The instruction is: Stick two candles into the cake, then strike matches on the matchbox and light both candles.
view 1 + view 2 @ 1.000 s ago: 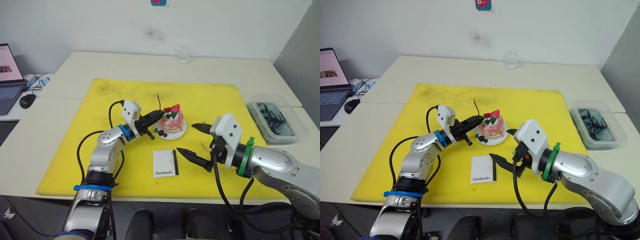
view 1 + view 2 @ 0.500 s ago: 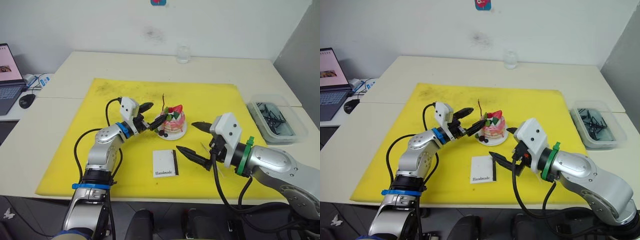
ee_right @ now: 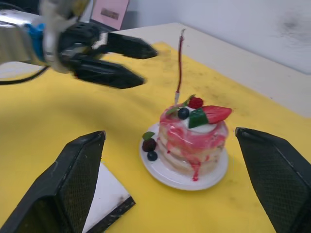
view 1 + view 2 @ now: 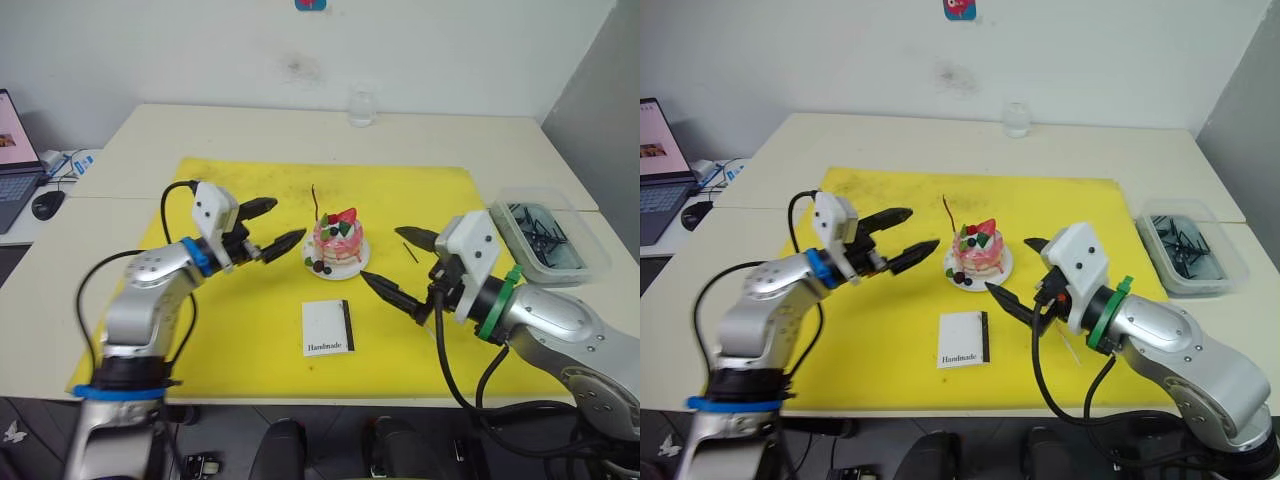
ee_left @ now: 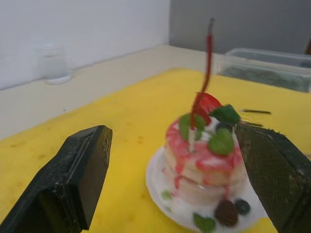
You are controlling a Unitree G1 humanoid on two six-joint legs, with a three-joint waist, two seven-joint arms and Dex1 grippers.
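The left end effector [image 4: 268, 225] is held with fingers spread and empty, near the cake [image 4: 337, 241], with bare yellow mat [image 4: 240, 330] between them. The right end effector [image 4: 398, 267] is likewise spread and empty, just right of the cake. One reddish candle [image 4: 314, 203] is stuck upright in the cake. The matchbox [image 4: 328, 327] lies toward the mat's front edge. The mat covers a pale table [image 4: 250, 125].

Office or lab, laptop [image 4: 12, 150], mouse [image 4: 44, 205], pale tables [image 4: 250, 130]
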